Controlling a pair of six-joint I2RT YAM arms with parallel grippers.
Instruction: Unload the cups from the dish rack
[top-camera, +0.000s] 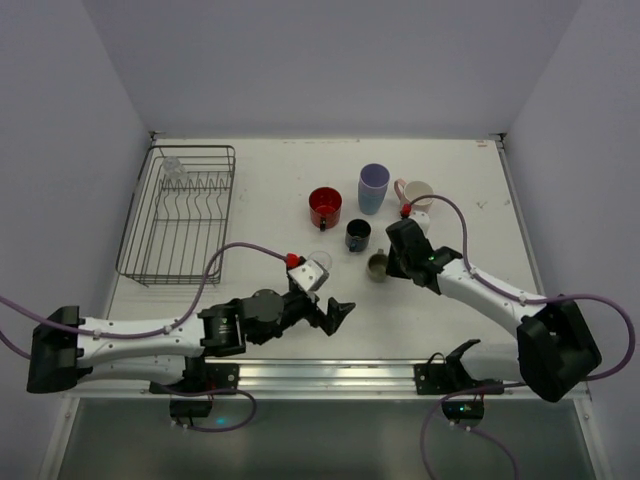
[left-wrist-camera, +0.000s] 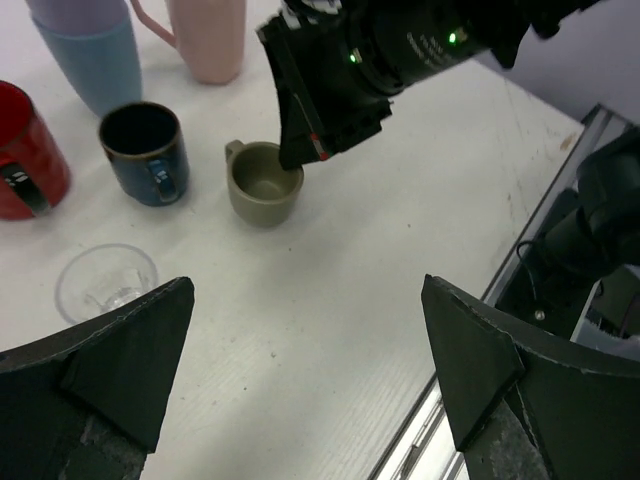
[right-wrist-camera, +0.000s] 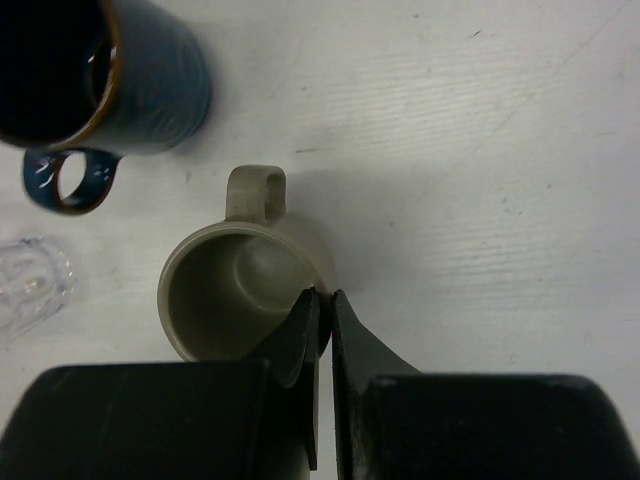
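Dark wire rack (top-camera: 180, 215) is sitting far left, one clear glass (top-camera: 172, 168) standing in its back corner. Left gripper (top-camera: 336, 312) is hanging spread wide, empty, nearer it. Matte olive mug (right-wrist-camera: 220, 290) is standing upright on the table (top-camera: 270, 180), right gripper (right-wrist-camera: 322, 300) pinching its rim wall, handle on the far side from the fingers.

The left arm (top-camera: 140, 328) and right arm (top-camera: 480, 290) have glossy white link shells between bulky black joint housings. A lavender cable (top-camera: 245, 246) runs along each, meeting a red connector (top-camera: 293, 261) near the wrist. The left gripper (left-wrist-camera: 307, 290) has matte black, wedge-shaped fingers (left-wrist-camera: 120, 360). A green light (left-wrist-camera: 452, 38) glows on the right wrist housing.
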